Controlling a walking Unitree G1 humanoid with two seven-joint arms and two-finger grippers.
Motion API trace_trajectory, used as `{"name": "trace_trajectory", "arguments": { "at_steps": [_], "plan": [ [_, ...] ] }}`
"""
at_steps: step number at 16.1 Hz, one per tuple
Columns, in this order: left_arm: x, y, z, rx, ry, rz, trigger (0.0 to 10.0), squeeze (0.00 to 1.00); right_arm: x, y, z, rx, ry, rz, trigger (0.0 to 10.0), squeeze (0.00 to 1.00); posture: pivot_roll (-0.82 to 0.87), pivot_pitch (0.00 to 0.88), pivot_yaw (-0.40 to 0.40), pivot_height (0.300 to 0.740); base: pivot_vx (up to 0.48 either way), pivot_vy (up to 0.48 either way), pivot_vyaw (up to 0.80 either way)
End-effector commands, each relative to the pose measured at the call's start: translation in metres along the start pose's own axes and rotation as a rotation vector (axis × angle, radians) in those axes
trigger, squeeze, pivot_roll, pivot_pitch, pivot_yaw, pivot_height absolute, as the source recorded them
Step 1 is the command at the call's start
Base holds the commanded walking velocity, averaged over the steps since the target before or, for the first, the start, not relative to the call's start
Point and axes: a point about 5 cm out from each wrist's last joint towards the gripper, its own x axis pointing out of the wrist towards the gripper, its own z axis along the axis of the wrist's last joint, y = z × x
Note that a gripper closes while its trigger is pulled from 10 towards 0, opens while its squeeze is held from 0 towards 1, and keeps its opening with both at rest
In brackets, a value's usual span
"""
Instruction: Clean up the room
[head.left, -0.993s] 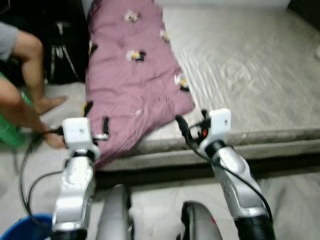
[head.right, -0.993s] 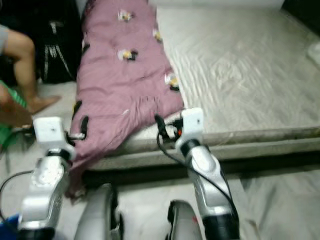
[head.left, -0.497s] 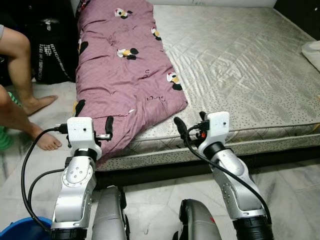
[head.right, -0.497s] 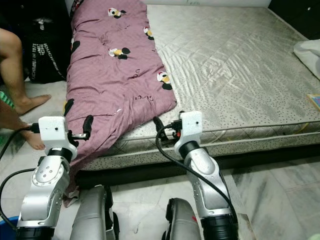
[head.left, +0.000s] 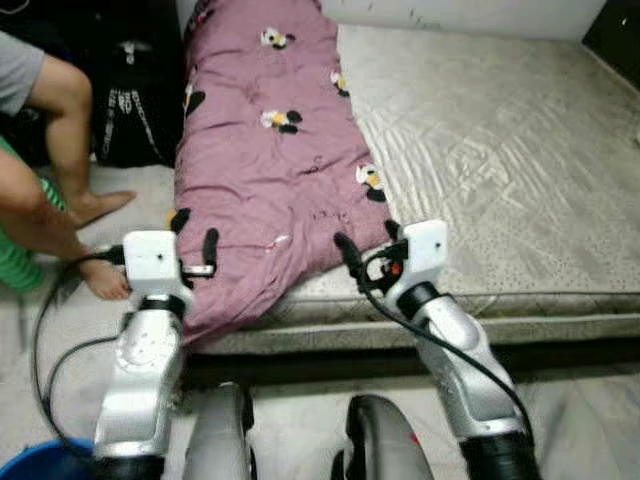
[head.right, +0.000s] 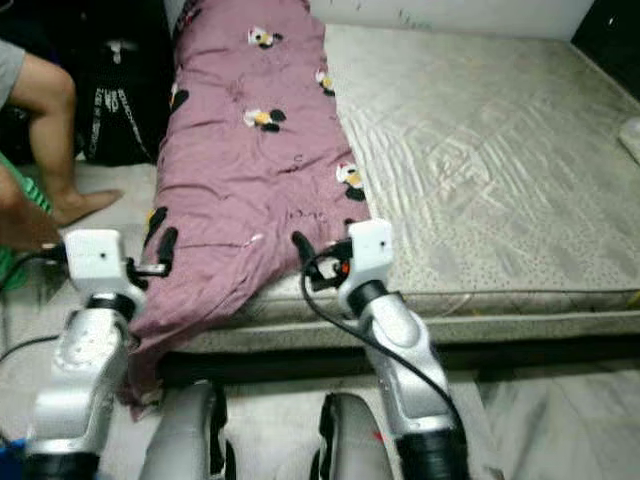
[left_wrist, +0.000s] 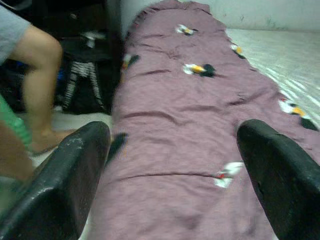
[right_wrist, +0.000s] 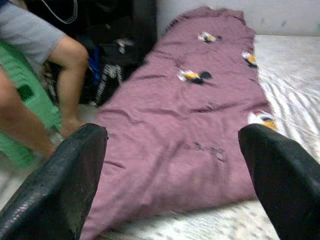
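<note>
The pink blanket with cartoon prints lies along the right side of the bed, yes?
No. The blanket lies along the bed's left side, next to the person, as the left eye view shows. It is pink with cartoon prints.

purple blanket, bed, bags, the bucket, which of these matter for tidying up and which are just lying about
For the job:
- purple blanket, hanging off the mattress edge
- left claw and right claw, both open, raised before it

Just lying about:
- black bag on the floor
- blue bucket
- person's legs beside the bed
</note>
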Motion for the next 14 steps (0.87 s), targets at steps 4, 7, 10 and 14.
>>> {"name": "trace_trajectory", "arguments": {
  "at_steps": [4,7,10,14],
  "plan": [
    [0.0007,-0.0004,0.0015,0.006,-0.005,-0.01,10.0,0.0,-0.0003,-0.0037,0.0019,0.0,-0.003,-0.018,10.0,0.0,-0.02,0.099,-0.072,0.627,0.375,0.0,0.0],
    [0.0007,-0.0004,0.0015,0.006,-0.005,-0.01,10.0,0.0,-0.0003,-0.0037,0.0019,0.0,-0.003,-0.018,10.0,0.0,-0.02,0.099,-0.072,0.627,0.375,0.0,0.0],
    [0.0007,-0.0004,0.0015,0.006,-0.005,-0.01,10.0,0.0,-0.0003,-0.0037,0.0019,0.0,-0.003,-0.018,10.0,0.0,-0.02,0.099,-0.072,0.627,0.375,0.0,0.0],
    [0.0007,-0.0004,0.0015,0.006,-0.005,-0.01,10.0,0.0,-0.0003,-0.0037,0.0019,0.0,-0.003,-0.018,10.0,0.0,-0.02,0.099,-0.072,0.627,0.375,0.0,0.0]
  ]
}}
